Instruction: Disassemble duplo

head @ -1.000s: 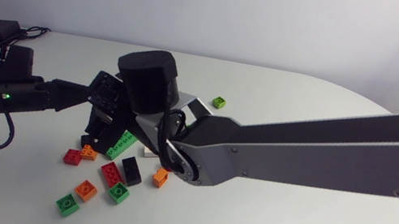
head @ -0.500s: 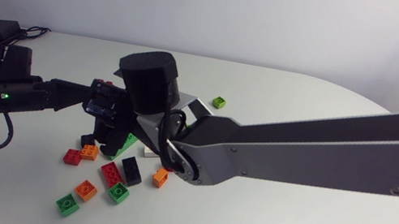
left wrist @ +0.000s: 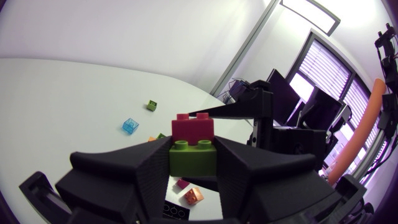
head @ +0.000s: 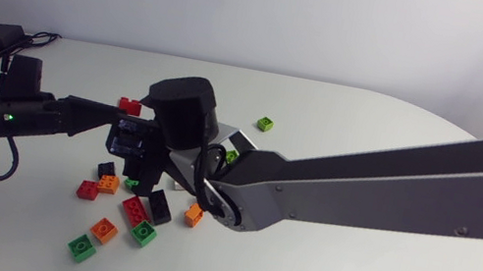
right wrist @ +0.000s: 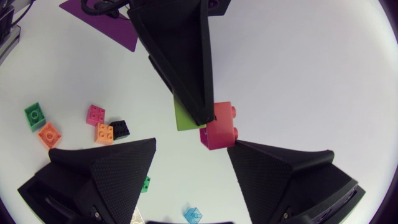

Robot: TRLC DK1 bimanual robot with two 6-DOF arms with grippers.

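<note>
Above the table's left-centre, left arm (head: 26, 113) extended level, left gripper (left wrist: 193, 150) pinching green brick (left wrist: 193, 165), red brick (left wrist: 193, 129) stacked on it. Right arm (head: 361, 192) angled in from the right, right gripper (right wrist: 191, 146) spread, just beside the stack. Loose bricks (head: 124, 207) on the table's near side.

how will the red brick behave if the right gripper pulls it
The red brick looks like rigid plastic: probably stiff and light. Its smooth sides may slip. Studded onto the green brick held by the left gripper, it will likely resist, then pop off suddenly.
</note>
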